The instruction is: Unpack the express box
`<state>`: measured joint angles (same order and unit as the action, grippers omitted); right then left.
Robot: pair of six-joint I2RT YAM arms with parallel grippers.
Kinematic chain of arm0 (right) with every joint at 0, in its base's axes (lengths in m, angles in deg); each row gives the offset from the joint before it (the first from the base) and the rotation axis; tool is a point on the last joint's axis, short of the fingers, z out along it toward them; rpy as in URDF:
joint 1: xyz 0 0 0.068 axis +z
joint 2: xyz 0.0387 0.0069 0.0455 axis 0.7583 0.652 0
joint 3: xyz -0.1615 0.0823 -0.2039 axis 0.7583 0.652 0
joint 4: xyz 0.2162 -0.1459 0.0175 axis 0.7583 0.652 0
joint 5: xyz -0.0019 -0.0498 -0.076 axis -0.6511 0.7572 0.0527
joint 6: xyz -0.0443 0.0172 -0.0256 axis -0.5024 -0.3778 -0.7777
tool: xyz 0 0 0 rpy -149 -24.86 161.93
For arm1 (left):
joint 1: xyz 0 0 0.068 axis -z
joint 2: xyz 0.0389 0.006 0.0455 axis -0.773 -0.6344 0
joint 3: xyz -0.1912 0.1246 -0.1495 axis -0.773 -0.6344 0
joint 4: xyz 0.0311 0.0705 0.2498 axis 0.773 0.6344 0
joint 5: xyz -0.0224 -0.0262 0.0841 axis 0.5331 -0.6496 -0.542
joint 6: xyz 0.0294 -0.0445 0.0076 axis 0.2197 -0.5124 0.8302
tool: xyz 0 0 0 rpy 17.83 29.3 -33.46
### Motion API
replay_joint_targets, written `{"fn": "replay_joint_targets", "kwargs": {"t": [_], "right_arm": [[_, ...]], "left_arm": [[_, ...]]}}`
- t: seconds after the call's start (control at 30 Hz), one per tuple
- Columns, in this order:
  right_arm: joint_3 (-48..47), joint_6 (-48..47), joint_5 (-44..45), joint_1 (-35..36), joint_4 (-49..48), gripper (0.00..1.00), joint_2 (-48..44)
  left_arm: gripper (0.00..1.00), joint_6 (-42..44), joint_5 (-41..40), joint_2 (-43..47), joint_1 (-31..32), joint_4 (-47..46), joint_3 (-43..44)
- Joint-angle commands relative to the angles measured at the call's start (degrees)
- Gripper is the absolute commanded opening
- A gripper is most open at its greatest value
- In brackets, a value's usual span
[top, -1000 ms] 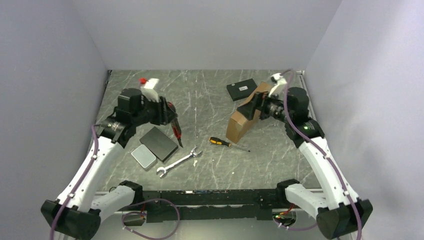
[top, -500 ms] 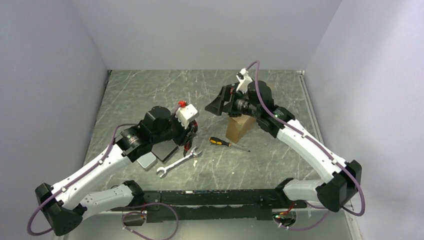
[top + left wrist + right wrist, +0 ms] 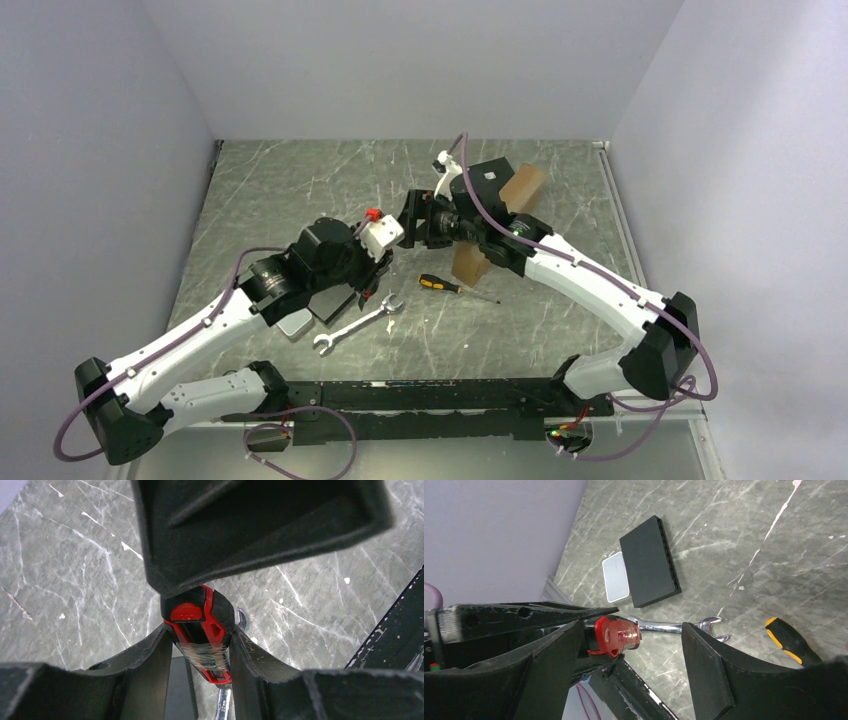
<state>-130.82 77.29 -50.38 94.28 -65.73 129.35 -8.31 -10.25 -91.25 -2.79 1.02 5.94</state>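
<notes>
1. Left hand [image 3: 200,652] pinches a red and black tool handle [image 3: 199,614]
2. Right hand [image 3: 634,640] is spread open around the handle's end
3. Express box [image 3: 522,184] stands tipped on the table [image 3: 300,180], behind the right arm [image 3: 590,285]

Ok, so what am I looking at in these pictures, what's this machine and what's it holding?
Two robot arms stand at the near edge of a table. One picture looks down from above; the other two come from cameras on the wrists. The left arm grips a red-and-black tool handle in its jaws. The right arm has its jaws open either side of that handle's end. On the table lie a screwdriver, a wrench, a dark slab, a silver case and a small black box; a brown cardboard box shows partly behind the right arm.
</notes>
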Motion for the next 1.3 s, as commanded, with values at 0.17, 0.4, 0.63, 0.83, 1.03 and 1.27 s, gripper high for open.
{"fn": "replay_joint_targets", "kwargs": {"t": [0.17, 0.4, 0.63, 0.83, 1.03, 1.27], "right_arm": [[0.93, -2.18, 1.68, 0.71, -2.98, 0.76, -2.83], [0.53, -1.41, -5.39, 1.61, -3.78, 0.62, 3.35], [4.95, 1.91, -8.56, 2.78, -9.44, 0.62, 4.54], [6.4, 2.28, -12.86, 3.02, -14.65, 0.34, 6.58], [8.08, 1.71, -7.42, 2.2, -16.08, 0.0, 2.96], [16.14, 3.7, -3.86, -2.4, -21.02, 0.0, -6.94]], "left_arm": [[0.0, 1.89, -2.44, -0.49, 1.15, -1.21, 0.33], [0.0, 2.55, -2.23, -0.7, 1.45, -2.89, -0.49], [0.0, 2.51, -1.27, -3.29, 1.55, -2.28, 0.08], [0.0, 0.74, -1.37, -3.16, 1.53, -1.06, 0.99], [0.91, -2.37, -1.25, -3.3, 1.27, -0.1, 3.06], [0.99, -4.73, 6.41, 3.73, -0.6, -3.47, 0.35]]}}
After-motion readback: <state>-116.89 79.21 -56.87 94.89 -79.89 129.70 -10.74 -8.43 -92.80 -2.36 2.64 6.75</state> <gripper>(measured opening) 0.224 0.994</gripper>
